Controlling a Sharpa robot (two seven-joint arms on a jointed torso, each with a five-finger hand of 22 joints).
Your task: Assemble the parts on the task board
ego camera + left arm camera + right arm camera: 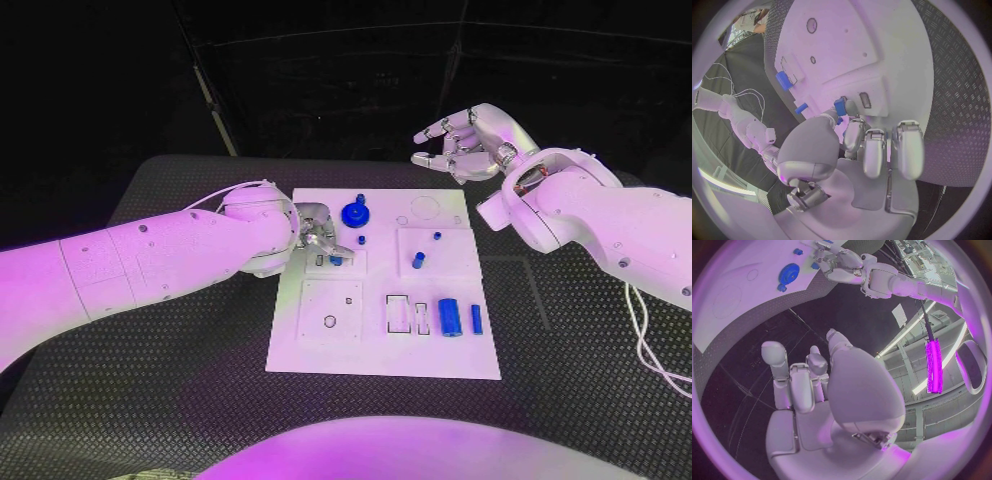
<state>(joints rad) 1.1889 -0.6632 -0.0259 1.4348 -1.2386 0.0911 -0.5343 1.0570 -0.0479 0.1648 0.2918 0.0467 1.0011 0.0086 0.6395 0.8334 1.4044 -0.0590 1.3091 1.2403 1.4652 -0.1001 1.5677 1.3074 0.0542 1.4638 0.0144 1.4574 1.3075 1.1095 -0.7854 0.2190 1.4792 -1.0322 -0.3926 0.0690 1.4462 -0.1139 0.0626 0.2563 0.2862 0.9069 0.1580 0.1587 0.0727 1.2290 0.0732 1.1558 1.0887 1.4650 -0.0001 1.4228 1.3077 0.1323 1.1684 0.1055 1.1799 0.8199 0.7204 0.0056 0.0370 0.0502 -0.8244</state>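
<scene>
on the black textured table [173, 400], the left hand [315, 236] pinches a small blue plastic peg [840, 106] just over the white flat task board's [382, 350] left part, while the open, empty right hand [469, 140] hovers well beyond its far edge.

The left hand [870, 165], silver with many fingers, fills the middle of the circle. Its thick thumb and nearest fingertip meet on a small blue part [840, 106] and pinch it above the white task board [873, 55]. The other fingers [907, 150] lie side by side, stretched over the board's edge. Just beside the pinched part is a small rectangular slot [865, 100]. Near the board's far edge lie a blue cylinder [784, 80] and a smaller blue piece [801, 107]. The black ribbed table [957, 90] borders the board. The white right arm [742, 117] stands toward the rim.
</scene>
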